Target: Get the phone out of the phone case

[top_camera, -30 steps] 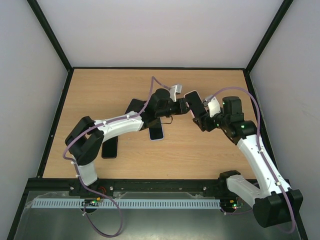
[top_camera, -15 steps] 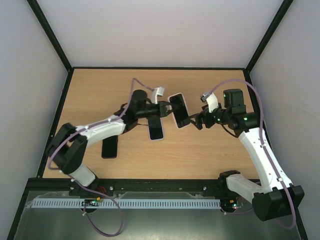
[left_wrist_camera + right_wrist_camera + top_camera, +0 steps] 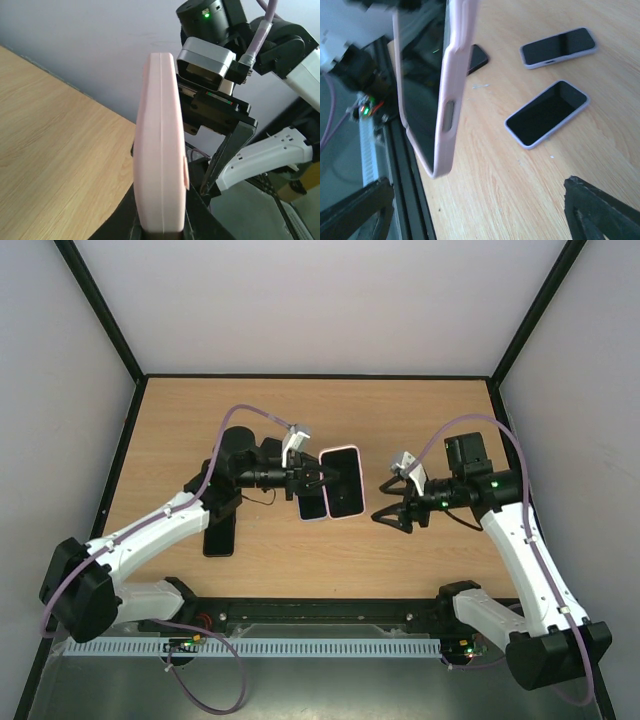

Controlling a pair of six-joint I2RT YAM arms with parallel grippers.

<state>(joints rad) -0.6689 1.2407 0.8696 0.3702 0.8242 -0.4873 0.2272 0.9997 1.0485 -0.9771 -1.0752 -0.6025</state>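
Observation:
The phone in its pink case [image 3: 343, 481] is held off the table by my left gripper [image 3: 318, 480], which is shut on its left end. The dark screen faces up in the top view. In the left wrist view the case [image 3: 160, 145] stands edge-on between the jaws of the left gripper [image 3: 160, 226]. My right gripper [image 3: 392, 514] is open and empty, a short way right of the phone and not touching it. In the right wrist view the case [image 3: 440, 90] hangs ahead of the wide-open right gripper [image 3: 477, 200].
A lavender-cased phone [image 3: 312, 504] lies on the wooden table [image 3: 420, 550] under the held phone; it also shows in the right wrist view [image 3: 547, 114]. A second cased phone [image 3: 559, 47] lies beyond it. A black phone [image 3: 220, 533] lies by the left arm.
My left gripper has carried the pink-cased phone to the left and nearer. My right gripper has stayed wide open and moved up and nearer.

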